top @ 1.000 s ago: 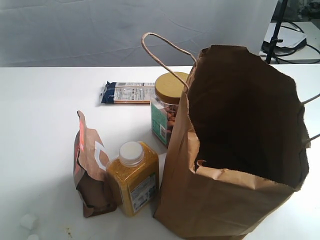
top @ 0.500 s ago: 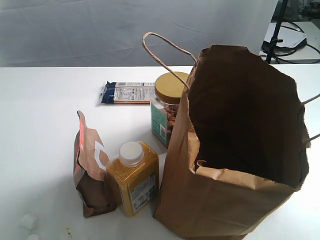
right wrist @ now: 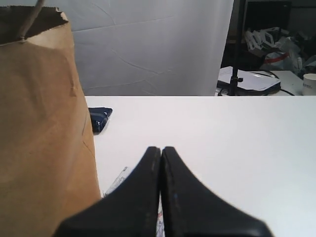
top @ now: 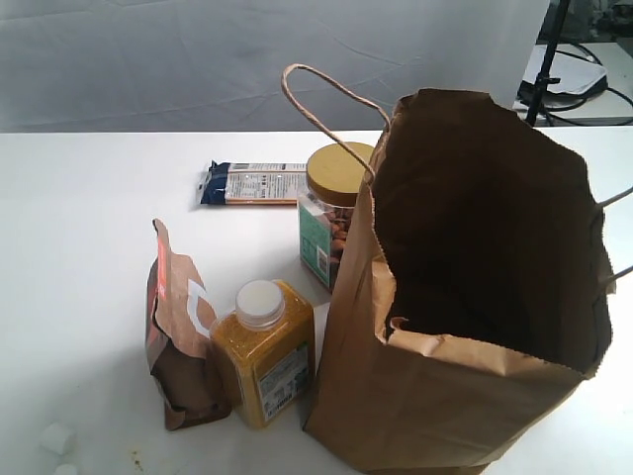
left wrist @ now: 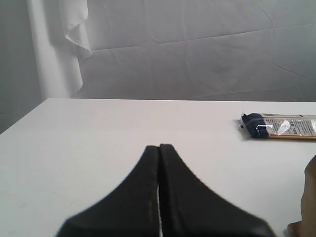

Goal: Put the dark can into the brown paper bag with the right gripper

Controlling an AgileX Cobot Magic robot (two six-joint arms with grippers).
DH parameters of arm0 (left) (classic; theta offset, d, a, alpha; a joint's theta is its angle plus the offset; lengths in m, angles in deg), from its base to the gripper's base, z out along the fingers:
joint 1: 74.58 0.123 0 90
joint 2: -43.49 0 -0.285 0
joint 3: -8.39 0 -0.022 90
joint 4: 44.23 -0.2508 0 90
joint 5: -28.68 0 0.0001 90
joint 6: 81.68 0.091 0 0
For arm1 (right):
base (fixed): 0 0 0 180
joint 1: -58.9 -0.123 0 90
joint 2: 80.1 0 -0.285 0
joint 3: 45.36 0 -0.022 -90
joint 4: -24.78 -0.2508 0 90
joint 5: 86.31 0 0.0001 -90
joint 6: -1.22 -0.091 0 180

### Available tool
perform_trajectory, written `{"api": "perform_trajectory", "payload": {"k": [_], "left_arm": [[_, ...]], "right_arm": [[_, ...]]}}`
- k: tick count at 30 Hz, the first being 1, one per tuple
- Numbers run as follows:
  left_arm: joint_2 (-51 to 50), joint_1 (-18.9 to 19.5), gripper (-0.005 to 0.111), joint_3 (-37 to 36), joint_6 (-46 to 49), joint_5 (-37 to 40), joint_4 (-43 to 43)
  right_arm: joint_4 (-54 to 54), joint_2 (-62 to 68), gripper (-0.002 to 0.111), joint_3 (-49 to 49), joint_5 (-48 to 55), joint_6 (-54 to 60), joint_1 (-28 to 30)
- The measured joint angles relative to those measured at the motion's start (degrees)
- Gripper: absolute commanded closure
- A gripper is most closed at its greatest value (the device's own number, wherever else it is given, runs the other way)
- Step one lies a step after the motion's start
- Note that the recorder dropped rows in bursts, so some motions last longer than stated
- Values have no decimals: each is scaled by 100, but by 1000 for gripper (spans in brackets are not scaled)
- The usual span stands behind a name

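Right pincer (right wrist: 160, 149) jaws pressed together (beside brown paper bag (right wrist: 39, 123), upright, open-topped).

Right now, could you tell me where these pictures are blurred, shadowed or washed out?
Exterior view: the brown paper bag is deep in shadow inside, the white table nearly washed out. Left wrist view: the shut left hand is soft, close to the lens; the snack packet beyond is sharper. Right wrist view: the shut right hand is likewise blurred.
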Motion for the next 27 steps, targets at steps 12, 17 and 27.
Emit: {"api": "perform_trajectory", "payload": {"k": [12,17,27], "left_arm": [[0,0,107,0,0,0,0],[0,0,107,0,0,0,0],[0,0,107,0,0,0,0]], "right_arm": [[-530,0,108,0,115,0,0],[-534,0,108,0,115,0,-9],[-534,-414,108,0,118,0,-48]]}}
